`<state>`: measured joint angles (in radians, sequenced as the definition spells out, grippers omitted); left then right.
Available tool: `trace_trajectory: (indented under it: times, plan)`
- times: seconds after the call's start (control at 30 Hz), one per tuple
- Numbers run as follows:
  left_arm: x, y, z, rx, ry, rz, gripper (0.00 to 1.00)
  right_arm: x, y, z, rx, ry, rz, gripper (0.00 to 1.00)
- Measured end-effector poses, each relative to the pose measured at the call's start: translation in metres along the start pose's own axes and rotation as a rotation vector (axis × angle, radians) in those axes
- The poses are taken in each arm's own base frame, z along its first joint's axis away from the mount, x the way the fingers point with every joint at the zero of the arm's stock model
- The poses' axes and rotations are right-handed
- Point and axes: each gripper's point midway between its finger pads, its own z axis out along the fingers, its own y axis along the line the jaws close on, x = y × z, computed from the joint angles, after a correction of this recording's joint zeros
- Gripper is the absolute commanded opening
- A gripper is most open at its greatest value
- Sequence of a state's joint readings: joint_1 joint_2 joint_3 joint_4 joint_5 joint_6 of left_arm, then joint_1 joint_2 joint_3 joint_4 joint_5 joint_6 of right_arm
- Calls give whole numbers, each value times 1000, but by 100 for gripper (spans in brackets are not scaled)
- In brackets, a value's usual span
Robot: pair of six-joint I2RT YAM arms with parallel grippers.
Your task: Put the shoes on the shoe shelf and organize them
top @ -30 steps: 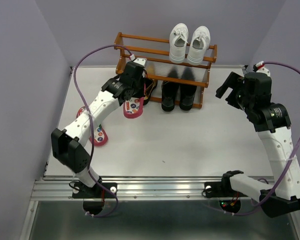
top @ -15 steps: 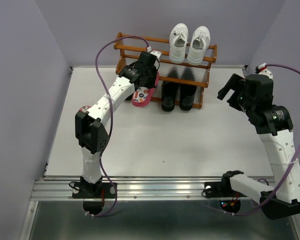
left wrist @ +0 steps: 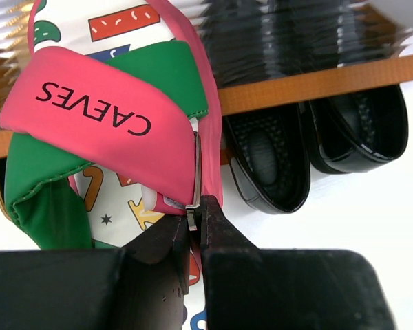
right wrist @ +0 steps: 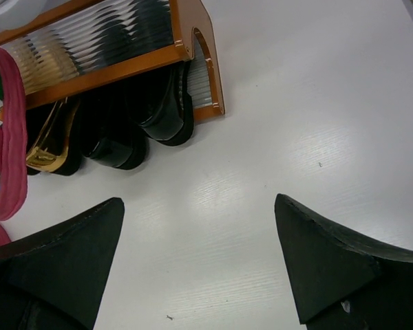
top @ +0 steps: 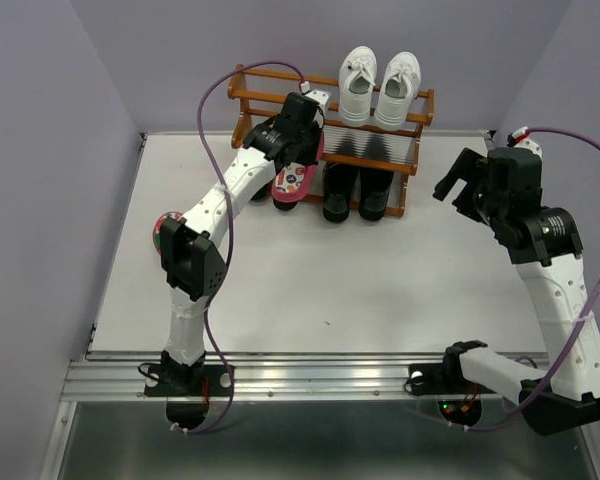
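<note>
Pinched nearly shut in the left hand (left wrist: 195, 220): strap edge of a pink flip-flop (left wrist: 117, 117), dangling at upper centre of the overhead view, just before the shoe shelf (top: 280, 75) — presumably lifted to clear the front rail toward the free upper-left tier. White sneakers (top: 380, 88) upper right, black boots (top: 357, 190) beneath. Right hand (top: 460, 180) spread wide, empty, at right edge — likely parked clear.
</note>
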<state>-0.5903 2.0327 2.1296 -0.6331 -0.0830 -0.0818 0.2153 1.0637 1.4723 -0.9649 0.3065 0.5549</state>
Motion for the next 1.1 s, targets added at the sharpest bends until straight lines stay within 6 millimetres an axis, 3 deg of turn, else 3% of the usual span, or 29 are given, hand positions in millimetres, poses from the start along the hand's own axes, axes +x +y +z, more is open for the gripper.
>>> trace_trajectory:
  times: [0.27, 0.73, 1.1]
  plan:
    - [-26, -4, 11, 9, -72, 5, 0, 1, 0, 2, 3, 4, 1, 95]
    - [-45, -7, 26, 22, -164, 10, 0, 4, -6, -2, 26, 11, 4, 96]
    - [-52, 2, 36, 16, -195, -3, 0, 10, -10, -1, 36, 26, 4, 96]
